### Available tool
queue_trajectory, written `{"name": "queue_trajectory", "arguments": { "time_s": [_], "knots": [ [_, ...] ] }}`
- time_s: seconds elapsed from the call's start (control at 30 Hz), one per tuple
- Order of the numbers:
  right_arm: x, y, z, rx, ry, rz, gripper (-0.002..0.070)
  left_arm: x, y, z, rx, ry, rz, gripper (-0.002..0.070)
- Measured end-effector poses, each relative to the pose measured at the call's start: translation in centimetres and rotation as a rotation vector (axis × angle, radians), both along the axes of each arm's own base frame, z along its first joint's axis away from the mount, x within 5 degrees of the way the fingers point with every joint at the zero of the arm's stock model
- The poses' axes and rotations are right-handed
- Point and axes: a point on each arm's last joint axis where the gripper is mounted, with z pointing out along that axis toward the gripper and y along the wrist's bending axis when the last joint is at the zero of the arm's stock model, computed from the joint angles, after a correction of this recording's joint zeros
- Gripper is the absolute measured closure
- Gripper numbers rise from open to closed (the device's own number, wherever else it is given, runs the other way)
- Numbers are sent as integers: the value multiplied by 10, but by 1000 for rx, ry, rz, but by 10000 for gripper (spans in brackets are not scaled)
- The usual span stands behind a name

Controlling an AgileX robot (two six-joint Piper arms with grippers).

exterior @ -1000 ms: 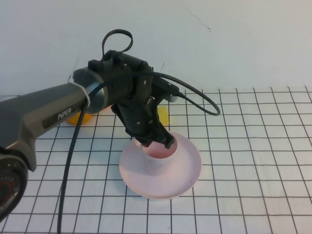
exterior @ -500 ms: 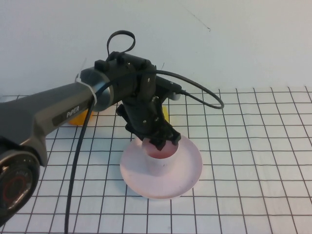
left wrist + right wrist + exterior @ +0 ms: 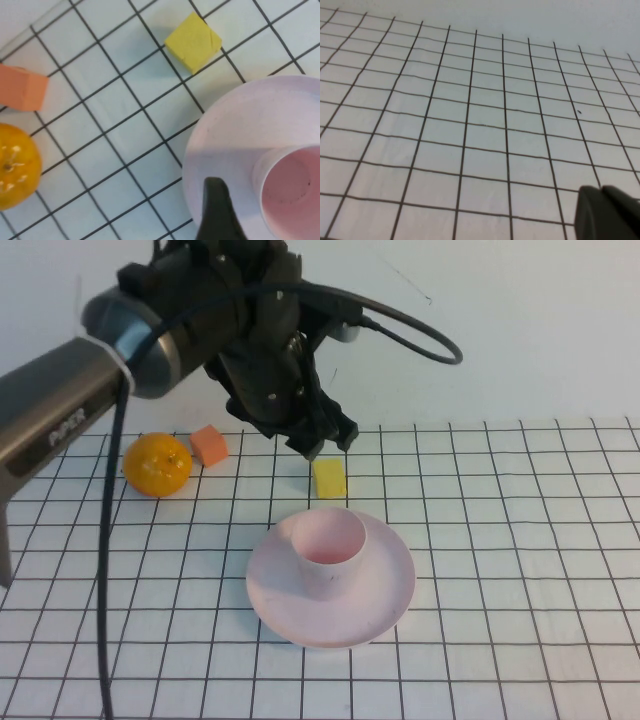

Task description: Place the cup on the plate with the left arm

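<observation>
I am looking down at the cup (image 3: 329,552), which is standing upright inside the plate (image 3: 385,600), slightly toward the plate's far-left side, mouth up and empty. By my reading the placing itself is done and I am now in the retreat step. The left end effector (image 3: 322,435) is hanging in the air above and behind the plate, clear of the cup's rim, gripping nothing; its fingers look well parted from the high view, and the left wrist view is showing just one dark fingertip (image 3: 217,212) over the plate's edge, so I am not claiming an exact opening.

The yellow block (image 3: 329,478) is lying on the counter just beyond the plate, almost under the end effector. The orange block (image 3: 209,445) and the orange fruit (image 3: 157,464) are sitting farther to the left, well apart from the plate.

The right end effector (image 3: 607,212) is showing only as a dark tip over bare gridded counter; I cannot tell its opening.

Next, I am judging that the left arm needs to pull up and back toward its own side, keeping its cable away from the cup.
</observation>
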Motion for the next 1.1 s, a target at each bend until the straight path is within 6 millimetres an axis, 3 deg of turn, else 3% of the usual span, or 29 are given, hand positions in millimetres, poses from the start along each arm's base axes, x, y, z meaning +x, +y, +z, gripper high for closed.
{"name": "queue_trajectory", "arguments": {
  "time_s": [0.27, 0.4, 0.57, 0.93, 1.1],
  "knots": [
    [0, 0, 0, 0, 0, 0, 678, -36, 32, 67, 49, -101, 25, 393],
    [0, 0, 0, 0, 0, 0, 678, -51, 42, 88, 36, -132, 33, 466],
    [0, 0, 0, 0, 0, 0, 678, -55, 44, 93, 30, -141, 34, 538],
    [0, 0, 0, 0, 0, 0, 678, -45, 40, 79, 39, -104, 78, 659],
    [0, 0, 0, 0, 0, 0, 678, -56, 45, 102, -66, -195, 121, 672]
  ]
}}
